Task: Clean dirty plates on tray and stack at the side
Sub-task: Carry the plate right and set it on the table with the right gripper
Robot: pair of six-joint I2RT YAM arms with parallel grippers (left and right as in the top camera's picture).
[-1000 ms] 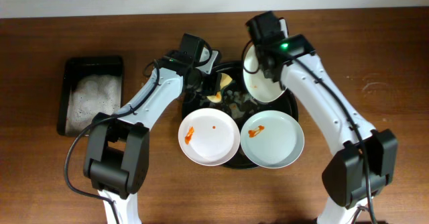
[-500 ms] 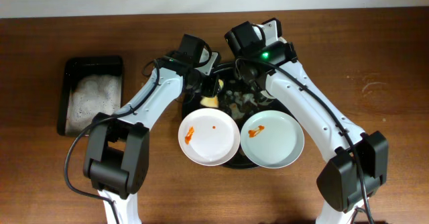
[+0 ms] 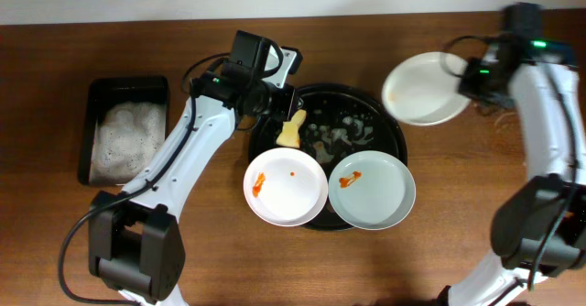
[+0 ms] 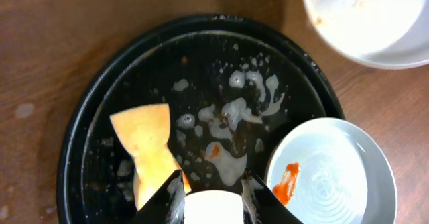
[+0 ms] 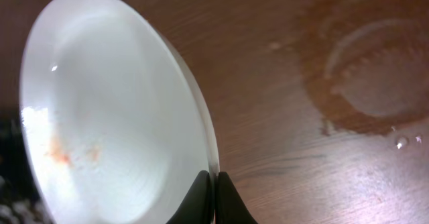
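The round black tray (image 3: 399, 146) holds two white plates at its front: a left plate (image 3: 286, 189) with orange smears and a right plate (image 3: 371, 190) with one smear. My right gripper (image 3: 469, 79) is shut on the rim of a third plate (image 3: 423, 88), held over the bare table to the right of the tray. In the right wrist view this plate (image 5: 107, 110) shows faint orange traces, and the gripper (image 5: 215, 178) pinches its edge. My left gripper (image 4: 211, 180) hangs open over the tray (image 4: 87, 117), holding nothing. A yellow sponge (image 4: 144, 143) lies just below it.
Suds and sauce specks (image 3: 334, 132) cover the back of the tray. A rectangular black tub (image 3: 128, 84) with foam stands at the left of the table. A wet ring (image 5: 375, 70) marks the wood on the right.
My right arm has swung its plate from over the back of the tray out to the right, above the table. My left gripper has opened and let the sponge go onto the tray.
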